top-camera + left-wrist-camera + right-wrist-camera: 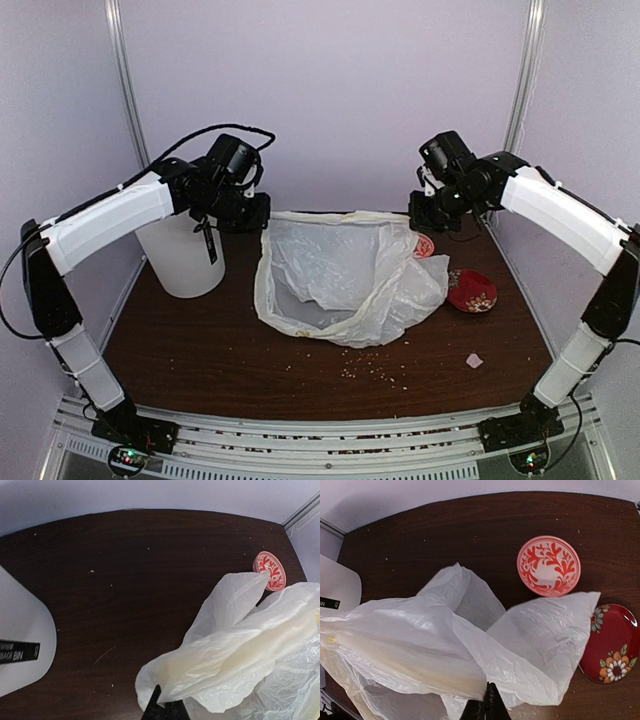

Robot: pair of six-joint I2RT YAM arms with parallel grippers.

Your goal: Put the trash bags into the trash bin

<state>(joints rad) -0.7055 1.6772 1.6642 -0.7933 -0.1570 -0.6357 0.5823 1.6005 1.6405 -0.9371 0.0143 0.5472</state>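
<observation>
Top view: you've got the trash bag (340, 275) strung btwn both arms. Its rim is stretched L-R along the back of the table (200, 350), and the body sags fwd onto the wood. Left gripper (252, 214) is at the rim's left end, right gripper (428, 214) at the right end. The trash bin (185, 262) stands upright just left of the bag, under your left arm. So the bin lies left of the bag, and the left arm is much nearer. The bag's long axis runs crosswise and looks wider than the bin.

Left wrist: fingers (155, 705) are pinched together on a bunched fold of the rim, no gap visible. The bag trails off right. The bin wall w/ black label (17, 652) is at frame left, apart from the bag w/ bare wood btwn.

Right wrist: fingers (492, 705) are closed tight on the bag edge at bottom centre, and the film spreads left toward the bin. Patterned bowl (549, 566) sits beyond the bag. Red dish (610, 645) is overlapped by a bag corner; can't tell if they touch.

Judgement: you'll prob need to carry the whole bag leftward and gather it narrower. The right arm has the longer trip.
</observation>
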